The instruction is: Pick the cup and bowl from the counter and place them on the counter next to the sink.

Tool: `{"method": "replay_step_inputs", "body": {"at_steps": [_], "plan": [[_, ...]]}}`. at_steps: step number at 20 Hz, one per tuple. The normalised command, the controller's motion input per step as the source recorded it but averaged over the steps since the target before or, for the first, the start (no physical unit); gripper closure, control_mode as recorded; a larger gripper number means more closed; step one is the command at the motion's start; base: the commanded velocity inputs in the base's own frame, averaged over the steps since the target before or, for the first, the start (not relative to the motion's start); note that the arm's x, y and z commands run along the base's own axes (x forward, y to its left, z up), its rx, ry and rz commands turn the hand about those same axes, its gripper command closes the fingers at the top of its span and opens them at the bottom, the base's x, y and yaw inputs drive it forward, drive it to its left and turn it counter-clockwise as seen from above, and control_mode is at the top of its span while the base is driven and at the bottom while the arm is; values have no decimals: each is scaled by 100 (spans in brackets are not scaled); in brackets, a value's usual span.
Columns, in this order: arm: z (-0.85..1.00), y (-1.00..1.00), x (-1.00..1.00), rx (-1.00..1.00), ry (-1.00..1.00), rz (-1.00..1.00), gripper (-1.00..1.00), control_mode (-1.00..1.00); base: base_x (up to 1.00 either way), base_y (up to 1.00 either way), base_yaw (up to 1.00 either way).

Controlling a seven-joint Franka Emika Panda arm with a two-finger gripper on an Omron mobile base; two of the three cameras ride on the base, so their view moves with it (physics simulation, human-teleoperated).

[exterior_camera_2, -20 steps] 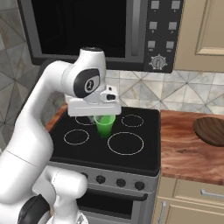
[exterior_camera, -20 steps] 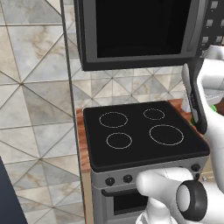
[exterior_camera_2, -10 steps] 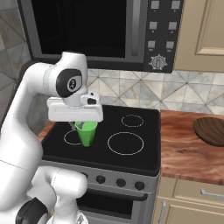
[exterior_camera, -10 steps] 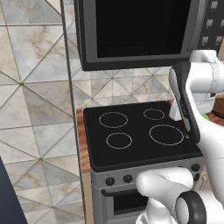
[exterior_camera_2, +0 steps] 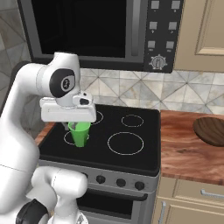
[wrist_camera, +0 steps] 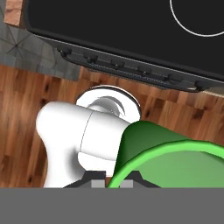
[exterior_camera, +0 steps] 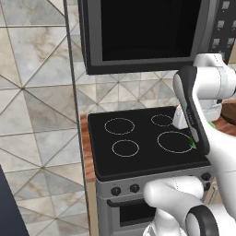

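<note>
The green cup (exterior_camera_2: 80, 133) hangs clamped in my tool (exterior_camera_2: 77, 127), held up over the floor in front of the black stovetop (exterior_camera_2: 131, 151). Right of the stovetop lies the wooden counter (exterior_camera_2: 183, 153), carrying a dark wooden disc (exterior_camera_2: 211, 130) at its right edge.

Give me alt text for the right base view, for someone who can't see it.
A white robot arm's gripper holds a green cup in front of the black stovetop, jaws shut on it. A microwave hangs above, and a reddish-brown wooden counter to the right carries a dark wooden disc.
</note>
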Motion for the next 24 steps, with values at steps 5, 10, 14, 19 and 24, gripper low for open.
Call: {"method": "replay_step_inputs", "body": {"at_steps": [5,10,14,19,24], "plan": [[0,0,0,0,0,0,100,-100,0,0,0],[0,0,0,0,0,0,100,-100,0,0,0],[0,0,0,0,0,0,100,100,-2,0,0],[0,0,0,0,0,0,100,100,-90,-15,-10],[0,0,0,0,0,0,100,100,-74,-32,-21]]}}
